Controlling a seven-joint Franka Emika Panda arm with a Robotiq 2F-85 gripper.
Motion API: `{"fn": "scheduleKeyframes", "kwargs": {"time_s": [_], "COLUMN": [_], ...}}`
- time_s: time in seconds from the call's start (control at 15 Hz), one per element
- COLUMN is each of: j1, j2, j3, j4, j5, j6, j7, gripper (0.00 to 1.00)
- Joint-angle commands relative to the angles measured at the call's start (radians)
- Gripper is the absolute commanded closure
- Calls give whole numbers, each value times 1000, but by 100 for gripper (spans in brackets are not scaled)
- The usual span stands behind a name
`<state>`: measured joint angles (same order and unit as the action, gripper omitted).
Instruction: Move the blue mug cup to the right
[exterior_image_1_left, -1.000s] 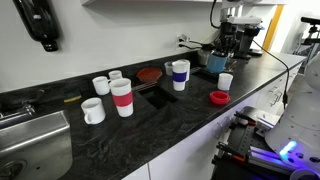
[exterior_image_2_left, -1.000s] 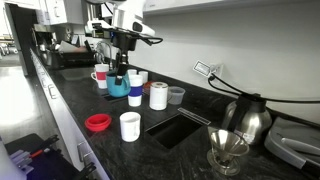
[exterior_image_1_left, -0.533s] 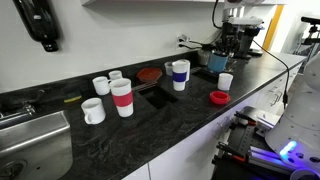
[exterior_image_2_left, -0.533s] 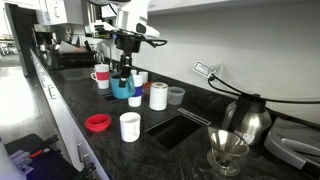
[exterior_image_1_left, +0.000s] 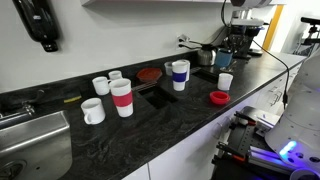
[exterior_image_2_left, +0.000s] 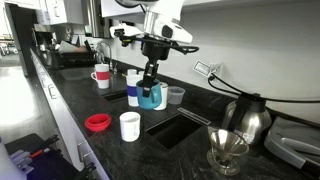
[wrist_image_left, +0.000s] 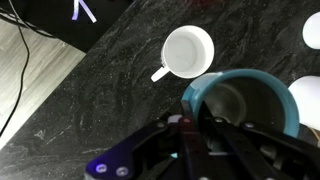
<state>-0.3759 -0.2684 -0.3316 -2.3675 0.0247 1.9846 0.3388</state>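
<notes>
Blue mug cup (exterior_image_2_left: 152, 96) hangs from the tool (exterior_image_2_left: 150, 89), whose fingers pinch its rim, one inside and one outside. It is raised above the dark bench (exterior_image_2_left: 70, 100). In the wrist view a white cup (wrist_image_left: 187, 50) stands just beyond the tool's tips.

Kitchenette: dark countertop (exterior_image_1_left: 170, 115), sink (exterior_image_1_left: 30, 140), kettle (exterior_image_2_left: 245, 118).

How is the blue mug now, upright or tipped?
Upright. The mug is held by the fingers with its mouth up; the wrist view looks straight into its opening.
</notes>
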Motion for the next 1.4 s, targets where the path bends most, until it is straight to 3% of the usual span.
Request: {"fn": "scheduleKeyframes", "kwargs": {"time_s": [0.0, 0.27, 0.33, 0.93, 1.33], "j1": [-6, -4, -4, -89, -84], "j2": [4, 0, 0, 139, 238], "j3": [7, 13, 13, -85, -100], "j4": [1, 1, 1, 37, 22], "j5": [2, 2, 2, 24, 6], "j6": [-3, -3, -3, 135, 167], "j7": [-2, -2, -2, 143, 221], "gripper": [89, 89, 97, 97, 97]}}
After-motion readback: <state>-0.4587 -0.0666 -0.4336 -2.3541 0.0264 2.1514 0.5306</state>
